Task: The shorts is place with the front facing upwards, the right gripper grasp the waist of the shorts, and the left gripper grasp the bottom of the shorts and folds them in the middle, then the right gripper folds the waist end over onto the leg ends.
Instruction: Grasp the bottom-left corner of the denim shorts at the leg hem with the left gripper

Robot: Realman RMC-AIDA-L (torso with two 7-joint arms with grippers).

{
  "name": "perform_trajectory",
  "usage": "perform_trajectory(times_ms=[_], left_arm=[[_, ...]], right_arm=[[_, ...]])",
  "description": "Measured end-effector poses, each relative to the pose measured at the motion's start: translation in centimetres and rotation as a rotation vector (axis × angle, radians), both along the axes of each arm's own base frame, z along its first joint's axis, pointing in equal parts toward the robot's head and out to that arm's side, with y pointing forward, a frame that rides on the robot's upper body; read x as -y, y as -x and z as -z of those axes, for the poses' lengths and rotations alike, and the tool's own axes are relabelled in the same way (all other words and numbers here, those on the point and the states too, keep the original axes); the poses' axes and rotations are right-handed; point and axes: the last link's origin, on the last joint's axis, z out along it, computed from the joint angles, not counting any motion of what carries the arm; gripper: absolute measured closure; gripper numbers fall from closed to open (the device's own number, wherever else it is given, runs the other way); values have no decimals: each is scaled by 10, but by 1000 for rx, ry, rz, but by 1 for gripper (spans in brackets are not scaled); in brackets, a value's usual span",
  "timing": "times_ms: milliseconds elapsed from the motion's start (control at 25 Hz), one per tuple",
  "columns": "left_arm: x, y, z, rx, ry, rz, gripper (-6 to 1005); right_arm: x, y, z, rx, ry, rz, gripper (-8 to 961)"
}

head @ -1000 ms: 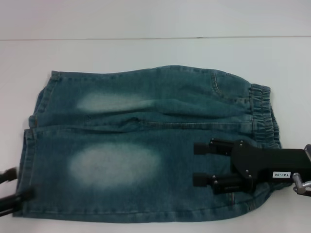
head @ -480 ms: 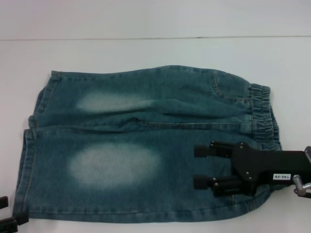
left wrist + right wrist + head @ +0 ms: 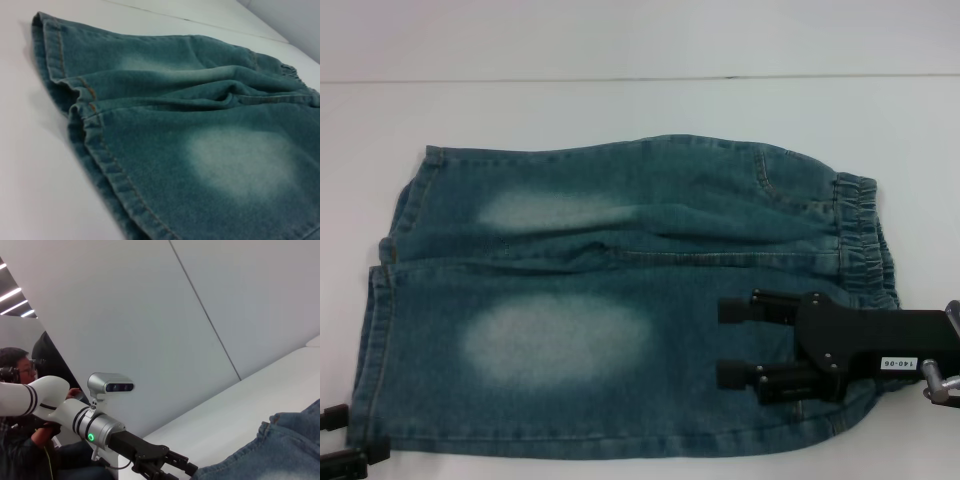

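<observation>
The blue-green washed denim shorts lie spread flat on the white table, front up with two pale faded thigh patches, the puckered elastic waist of the shorts toward the robot's right and the flat stitched leg ends toward its left. The right gripper, a boxy black claw with a small white label, reaches in over the near waist corner, its two fingers spread wide apart above the near leg panel, holding nothing; whether the tips touch the denim cannot be told. The left gripper, a black claw on a rounded arm with a silver cuff, sits at the near corner of the leg hems, fingers apart, just beside the hem edge, gripping no cloth
</observation>
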Motion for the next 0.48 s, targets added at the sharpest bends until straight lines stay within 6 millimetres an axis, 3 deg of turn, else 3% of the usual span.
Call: perform_trajectory(times_ms=[480], left_arm=[[0,1,-1,-6,-5,-6,96]], right_arm=[[0,-1,-1,-2,-7,5,7]])
